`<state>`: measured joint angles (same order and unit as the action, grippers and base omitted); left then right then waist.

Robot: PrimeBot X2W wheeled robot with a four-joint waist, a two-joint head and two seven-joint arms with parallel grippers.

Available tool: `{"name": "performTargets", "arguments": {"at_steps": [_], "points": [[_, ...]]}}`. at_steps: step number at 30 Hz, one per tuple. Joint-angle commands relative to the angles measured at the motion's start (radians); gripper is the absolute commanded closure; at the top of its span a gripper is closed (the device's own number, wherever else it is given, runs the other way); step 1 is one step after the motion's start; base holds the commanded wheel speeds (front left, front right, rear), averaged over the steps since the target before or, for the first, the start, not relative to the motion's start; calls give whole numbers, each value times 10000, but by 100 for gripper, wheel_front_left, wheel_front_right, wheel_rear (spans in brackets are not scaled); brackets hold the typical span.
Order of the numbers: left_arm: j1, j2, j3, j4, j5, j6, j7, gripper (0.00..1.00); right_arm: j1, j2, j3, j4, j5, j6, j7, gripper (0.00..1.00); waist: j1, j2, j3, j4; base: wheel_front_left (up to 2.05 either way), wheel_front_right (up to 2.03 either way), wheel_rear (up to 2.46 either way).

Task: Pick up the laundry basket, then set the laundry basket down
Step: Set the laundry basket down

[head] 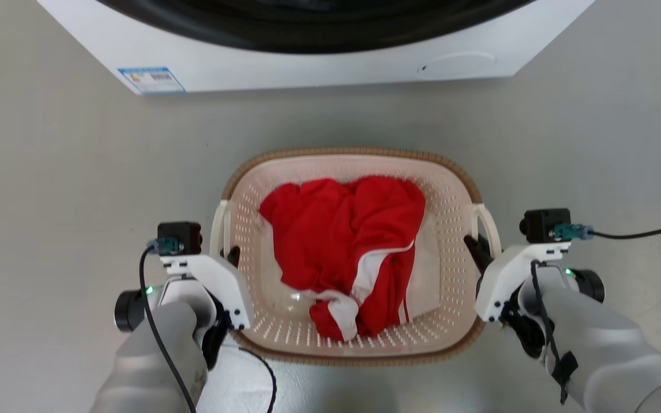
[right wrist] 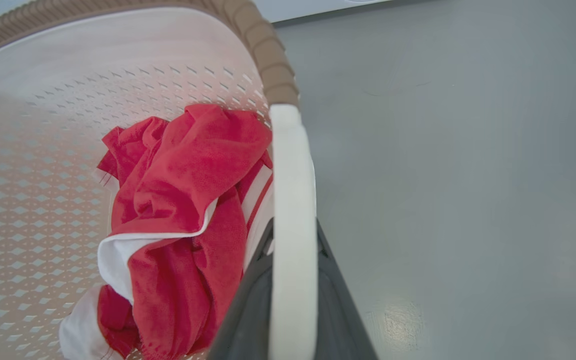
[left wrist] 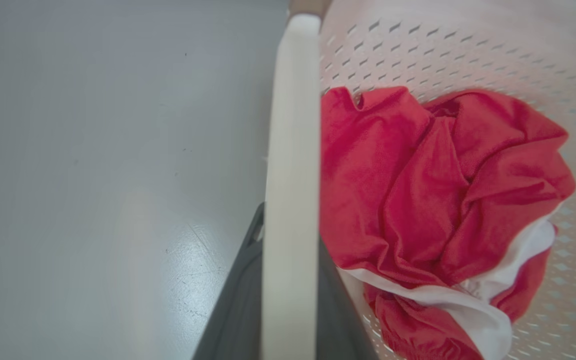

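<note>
The laundry basket (head: 359, 154) lies between both arms, near the white washing machine (head: 307, 66), with a red-and-white garment (head: 342, 241) crumpled inside. The left gripper (head: 232, 254) meets its left handle (head: 217, 229), and the right gripper (head: 475, 248) meets its right handle (head: 491, 226).

Washer (head: 319, 63): white, across the top of the head view, standing on the floor.
Door (head: 307, 23): dark, round, cut off by the top edge.
Sticker (head: 151, 80): blue-bordered, at the washer's lower left corner.
Floor (head: 49, 201): plain grey, with faint scuffs.
Garment (head: 342, 246): red with white trim, crumpled.
</note>
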<state>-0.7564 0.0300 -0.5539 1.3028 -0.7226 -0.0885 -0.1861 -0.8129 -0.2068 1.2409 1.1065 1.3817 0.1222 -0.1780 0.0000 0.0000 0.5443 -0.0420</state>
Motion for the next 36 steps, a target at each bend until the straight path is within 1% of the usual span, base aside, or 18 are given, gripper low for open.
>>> {"name": "performTargets", "arguments": {"at_steps": [1, 12, 18, 21, 27, 36], "points": [[-396, 206, 180, -121, 83, 39, -216, 100, 124, -82, 113, -116, 54, 85, -167, 100, 0, 0, 356, 53, 0, 0, 0], [-1264, 204, 183, -148, 89, 205, -628, 100, -639, -219, 109, -86, 16, 85, -623, 100, 0, 0, 1655, 193, 0, 0, 0], [-1559, 204, 169, -385, -16, 288, -727, 100, -1005, -294, 22, -55, -83, 85, -784, 100, 0, 0, 2246, 288, 0, 0, 0], [-1759, 203, 177, -555, -87, 407, -748, 100, -1218, -359, -109, -74, -205, 85, -825, 100, 0, 0, 2654, 355, 0, 0, 0], [-2022, 203, 348, -1001, -85, 592, -754, 100, -1565, -518, -748, -171, -690, 85, -834, 100, 0, 0, 3230, 471, 0, 0, 0], [-2187, 203, 559, -1306, 54, 675, -755, 100, -1641, -545, -1599, -285, -1463, 85, -836, 100, 0, 0, 3659, 552, 0, 0, 0]]}}
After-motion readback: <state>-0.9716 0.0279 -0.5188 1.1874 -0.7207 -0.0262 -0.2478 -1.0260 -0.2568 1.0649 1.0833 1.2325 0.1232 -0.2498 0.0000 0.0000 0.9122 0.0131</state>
